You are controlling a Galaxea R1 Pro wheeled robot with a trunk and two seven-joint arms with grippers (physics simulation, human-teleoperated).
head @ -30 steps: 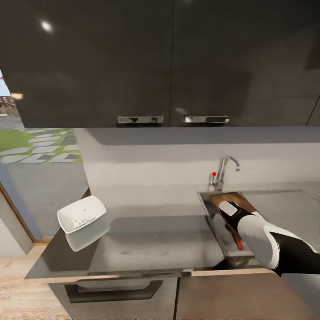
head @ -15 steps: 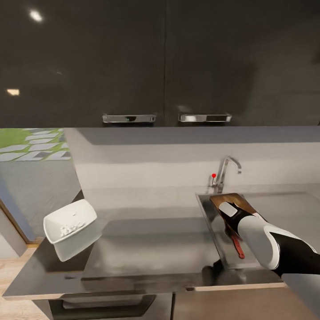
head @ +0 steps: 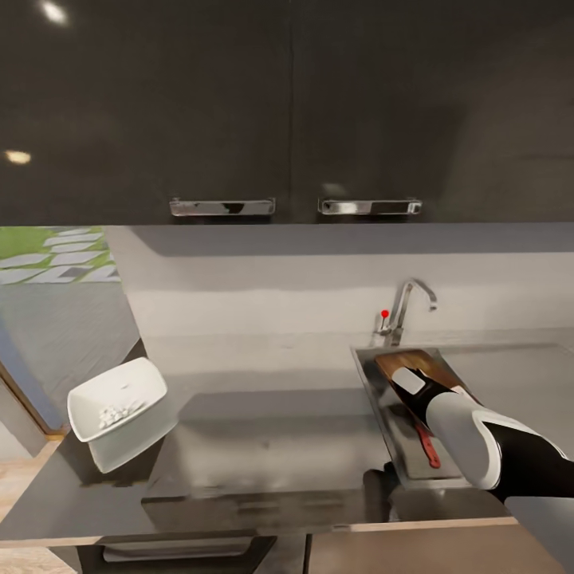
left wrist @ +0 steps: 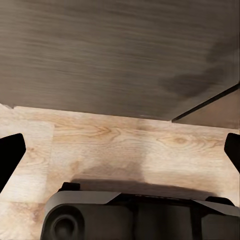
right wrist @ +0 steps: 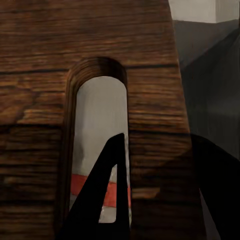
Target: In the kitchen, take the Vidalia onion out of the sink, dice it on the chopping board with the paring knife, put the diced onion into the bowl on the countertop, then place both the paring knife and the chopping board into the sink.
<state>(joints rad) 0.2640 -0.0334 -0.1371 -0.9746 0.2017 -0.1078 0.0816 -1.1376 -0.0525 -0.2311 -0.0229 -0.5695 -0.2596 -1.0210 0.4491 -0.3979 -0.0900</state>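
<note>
The white bowl [head: 115,408] stands at the left end of the dark countertop [head: 271,434], with diced onion [head: 112,414] in it. In the sink [head: 381,414], the brown chopping board [head: 414,364] leans tilted against the basin's far end. The paring knife's red handle [head: 429,451] lies below my right arm. My right gripper [head: 402,373] is shut on the chopping board [right wrist: 90,45]: one finger [right wrist: 107,195] passes through the slot hole, the other sits outside the board's edge. My left gripper [left wrist: 120,155] hangs open over wooden floor.
The chrome tap [head: 405,307] with its red-tipped lever rises behind the sink. Dark upper cabinets [head: 287,104] with chrome handles hang over the counter. The drainboard [head: 510,371] lies right of the basin. An opening onto a paved garden [head: 48,259] shows at the left.
The whole picture has shifted, so the camera moved; the bowl now sits further left in it. My right gripper stays on the chopping board in the sink.
</note>
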